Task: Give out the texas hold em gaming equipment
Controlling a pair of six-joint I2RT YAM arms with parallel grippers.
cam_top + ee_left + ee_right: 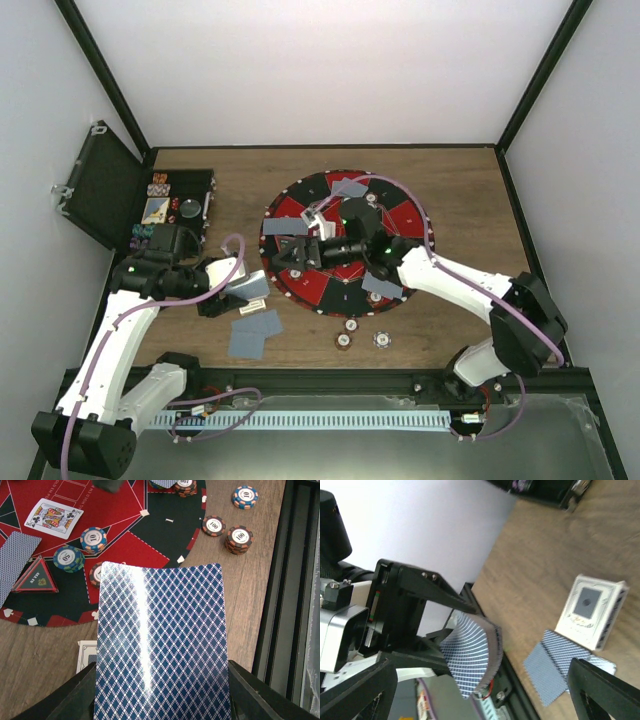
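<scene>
My left gripper [235,285] [162,680] is shut on a deck of playing cards [160,640] with blue diamond backs, held above the wood just left of the round mat [300,290]. The deck bows between the fingers in the right wrist view [472,660]. My right gripper [300,250] [480,690] is open and empty over the mat, pointing left at the deck. Face-down cards [255,332] [555,667] lie on the wood beside a white card box [592,612]. Poker chips [80,547] and a face-up king [54,516] lie on the mat. More chips [343,338] [240,537] sit on the wood.
A black hinged case [100,185] stands open at the far left, its tray [180,200] holding chips and cards. A triangular all-in marker [37,575] lies on the mat. The black frame rail [330,378] runs along the near table edge.
</scene>
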